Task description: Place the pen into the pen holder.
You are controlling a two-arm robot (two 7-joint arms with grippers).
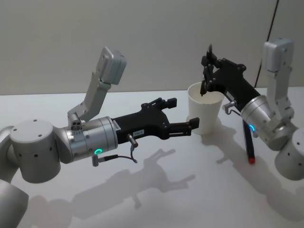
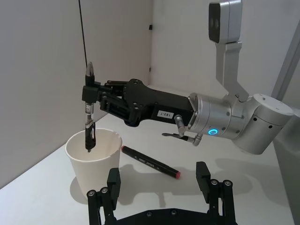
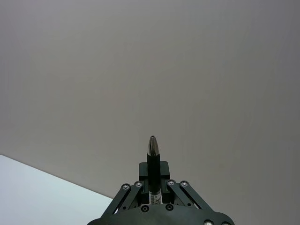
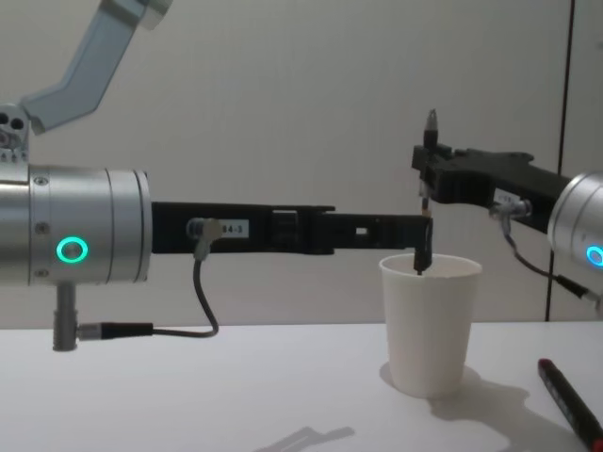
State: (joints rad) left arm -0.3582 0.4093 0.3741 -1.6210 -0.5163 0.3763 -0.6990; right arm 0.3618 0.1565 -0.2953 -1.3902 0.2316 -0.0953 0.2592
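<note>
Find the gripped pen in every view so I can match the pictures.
Head view: pen right of centre, upright in the right gripper, lower end at the mouth of the pen holder.
Left wrist view: pen upright over the pen holder.
Right wrist view: pen rising from the right gripper.
Chest view: pen right of centre.
Shared landmark: the pen holder; the open left gripper is beside it.

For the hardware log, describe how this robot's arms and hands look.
Both arms are silver-grey cylinders, each wrist bearing a glowing ring light and a thin cable. The left hand and right hand are black linkage fingers, each with a small white label.
</note>
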